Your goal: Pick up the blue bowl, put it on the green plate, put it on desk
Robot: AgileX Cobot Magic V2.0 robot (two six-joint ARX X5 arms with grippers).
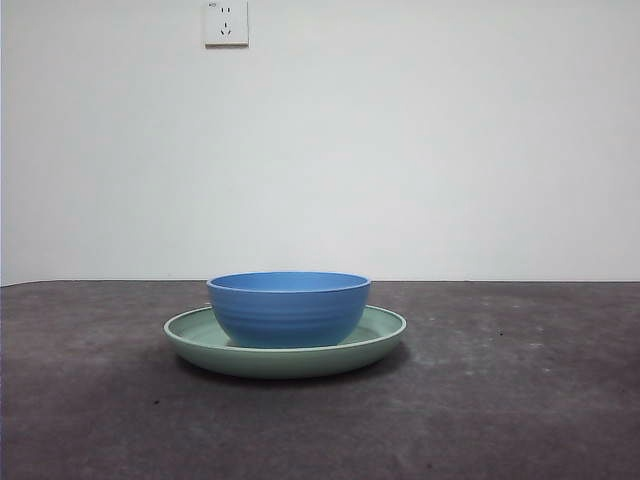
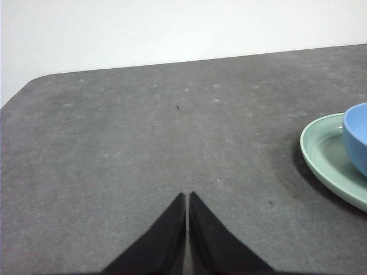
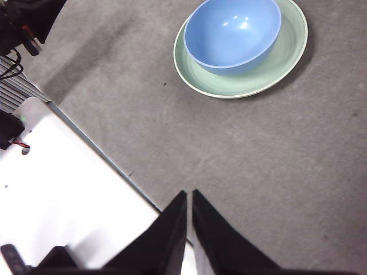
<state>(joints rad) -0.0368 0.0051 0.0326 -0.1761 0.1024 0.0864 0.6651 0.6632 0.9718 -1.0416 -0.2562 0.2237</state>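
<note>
Dark grey desk point(image 1: 520, 400) under a bare white wall carries my blue bowl point(image 1: 289, 308), which sits upright inside the green plate point(image 1: 385, 330) near the middle, so the bowl-on-plate step looks done and lifting it back onto the desk remains. My right gripper point(image 3: 189, 197) hangs high over the near edge with its jaws pressed together and empty, the bowl well ahead of it on the far side. My left gripper point(image 2: 187, 199), likewise closed and empty, waits off to the left, with the plate's rim at the edge of its sight; I judge neither arm clearly nearer.

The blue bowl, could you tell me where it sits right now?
In the front view, the blue bowl sits upright inside the green plate, near the middle of the desk, with neither gripper near it.
</note>
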